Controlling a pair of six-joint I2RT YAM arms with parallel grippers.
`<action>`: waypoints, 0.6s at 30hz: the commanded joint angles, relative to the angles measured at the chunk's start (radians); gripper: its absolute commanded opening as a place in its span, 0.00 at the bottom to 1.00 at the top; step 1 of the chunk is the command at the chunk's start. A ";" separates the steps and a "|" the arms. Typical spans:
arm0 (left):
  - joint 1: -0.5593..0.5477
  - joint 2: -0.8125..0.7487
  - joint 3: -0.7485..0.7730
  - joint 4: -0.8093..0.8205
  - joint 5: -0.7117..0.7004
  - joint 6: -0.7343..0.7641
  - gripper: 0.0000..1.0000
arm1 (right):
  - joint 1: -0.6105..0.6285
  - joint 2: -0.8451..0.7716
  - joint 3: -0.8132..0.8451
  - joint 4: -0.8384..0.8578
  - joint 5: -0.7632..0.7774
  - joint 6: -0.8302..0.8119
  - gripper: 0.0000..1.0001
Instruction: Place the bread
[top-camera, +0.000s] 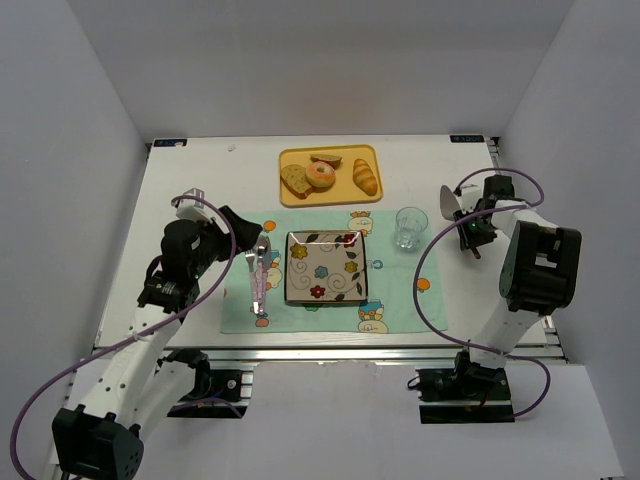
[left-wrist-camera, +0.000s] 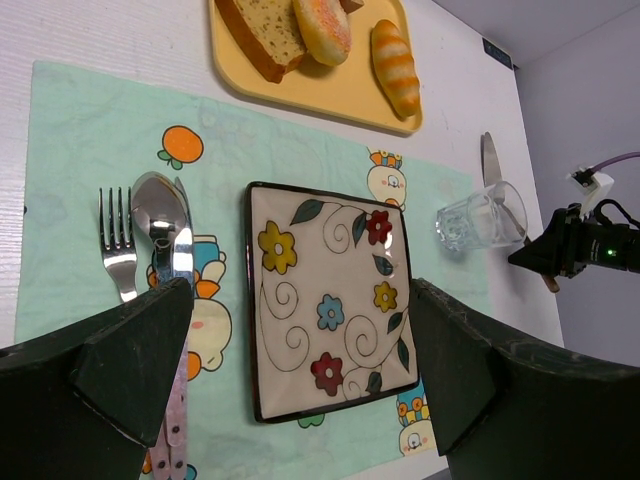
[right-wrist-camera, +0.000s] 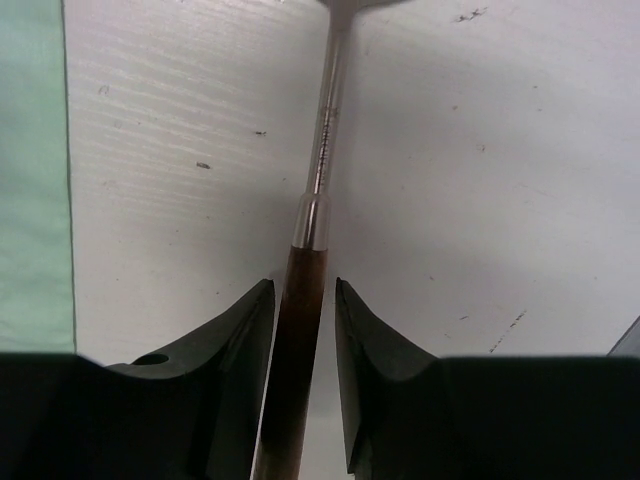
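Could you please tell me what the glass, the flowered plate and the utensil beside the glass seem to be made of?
Glass: clear glass or plastic, see-through with bright glints. Plate: likely glazed ceramic, glossy with painted flowers. Utensil: shiny metal shaft; its handle dull brown, perhaps wood or plastic.

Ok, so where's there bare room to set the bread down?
The flowered plate is bare, between the cutlery and the glass. White table left of the yellow tray is free too. The tray is crowded around the bread.
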 joint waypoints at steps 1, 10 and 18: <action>0.004 -0.022 0.017 -0.005 -0.002 0.003 0.98 | -0.011 -0.039 0.009 0.044 -0.003 0.034 0.37; 0.005 -0.025 0.014 0.001 -0.001 -0.002 0.98 | -0.019 -0.039 0.049 0.035 -0.020 0.054 0.42; 0.005 -0.016 0.014 0.011 0.005 -0.004 0.98 | -0.019 -0.060 0.058 0.029 -0.042 0.072 0.43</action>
